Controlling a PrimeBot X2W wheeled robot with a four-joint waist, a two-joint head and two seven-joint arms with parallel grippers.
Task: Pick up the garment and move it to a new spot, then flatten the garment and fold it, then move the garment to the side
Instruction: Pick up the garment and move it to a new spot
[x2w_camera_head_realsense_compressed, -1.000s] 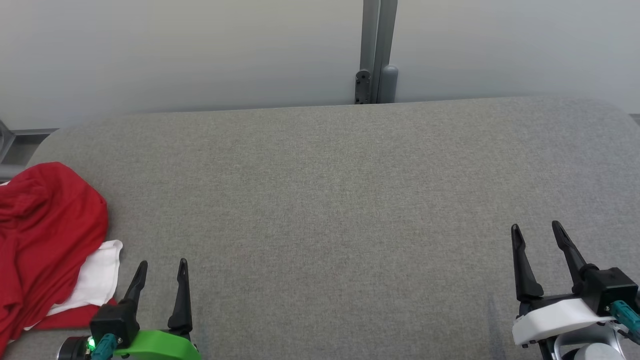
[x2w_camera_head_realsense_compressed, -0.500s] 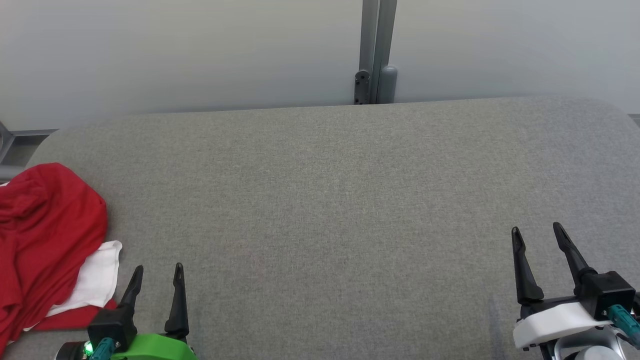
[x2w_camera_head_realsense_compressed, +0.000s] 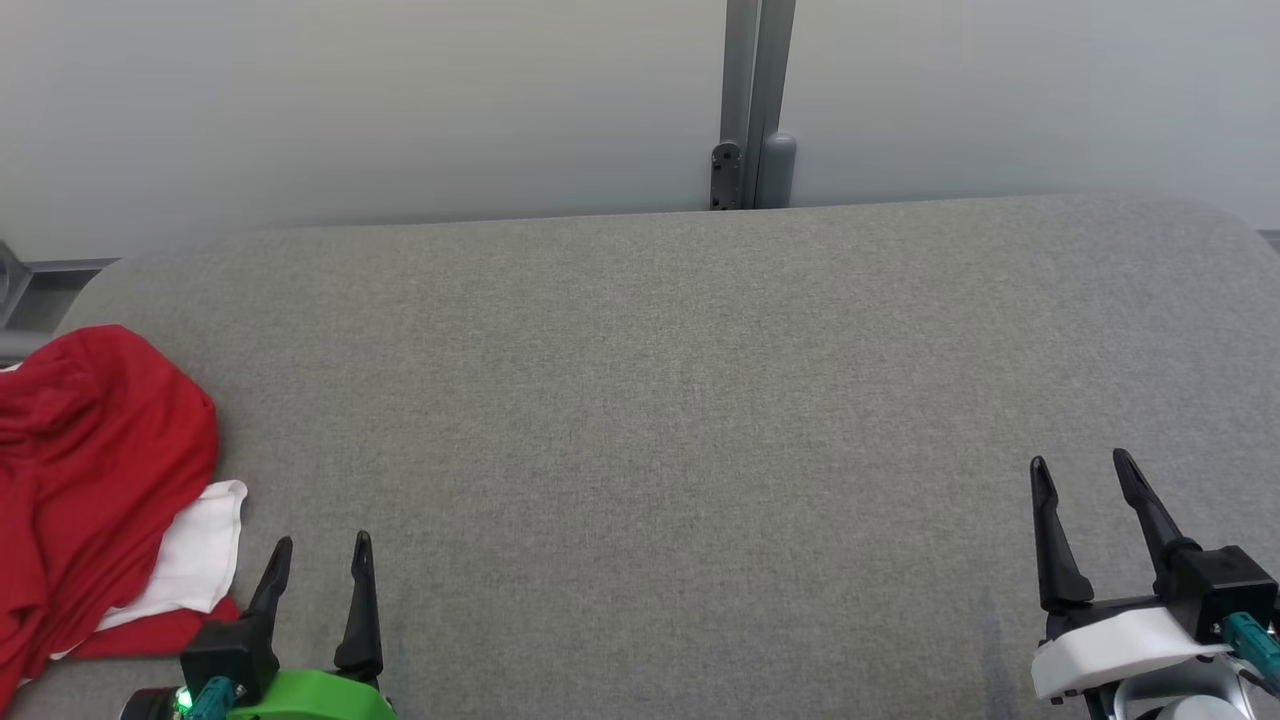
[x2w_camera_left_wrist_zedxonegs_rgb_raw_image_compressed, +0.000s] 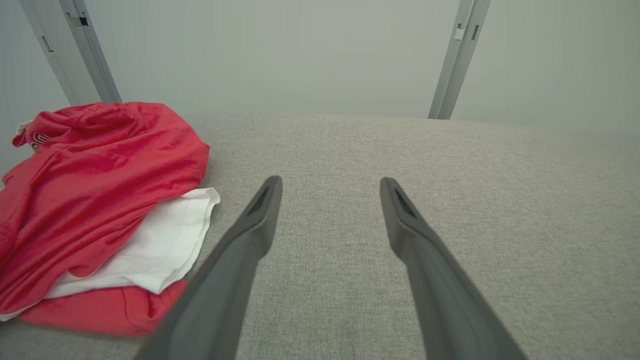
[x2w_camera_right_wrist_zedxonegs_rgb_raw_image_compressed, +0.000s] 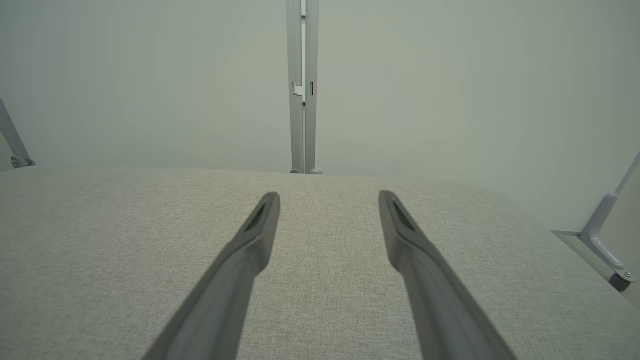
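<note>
The garment (x2w_camera_head_realsense_compressed: 90, 470), a bright red shirt with a white sleeve sticking out, lies bunched at the left edge of the grey padded table (x2w_camera_head_realsense_compressed: 660, 400). In the left wrist view the garment (x2w_camera_left_wrist_zedxonegs_rgb_raw_image_compressed: 95, 195) sits to the left of the fingers, with a bit of striped collar at its far end. My left gripper (x2w_camera_head_realsense_compressed: 322, 545) is open at the lower left, just right of the garment and apart from it. My right gripper (x2w_camera_head_realsense_compressed: 1082, 465) stands open at the lower right with nothing between its fingers. Both hover over bare fabric (x2w_camera_right_wrist_zedxonegs_rgb_raw_image_compressed: 325, 235).
A grey metal post (x2w_camera_head_realsense_compressed: 755, 100) rises behind the table's far edge against a pale wall. A metal frame piece (x2w_camera_head_realsense_compressed: 40, 285) shows at the far left, and a bracket (x2w_camera_right_wrist_zedxonegs_rgb_raw_image_compressed: 607, 245) lies off the right end.
My left gripper has drawn back a little toward the bottom edge. The right gripper has shifted slightly too. The garment lies as before.
</note>
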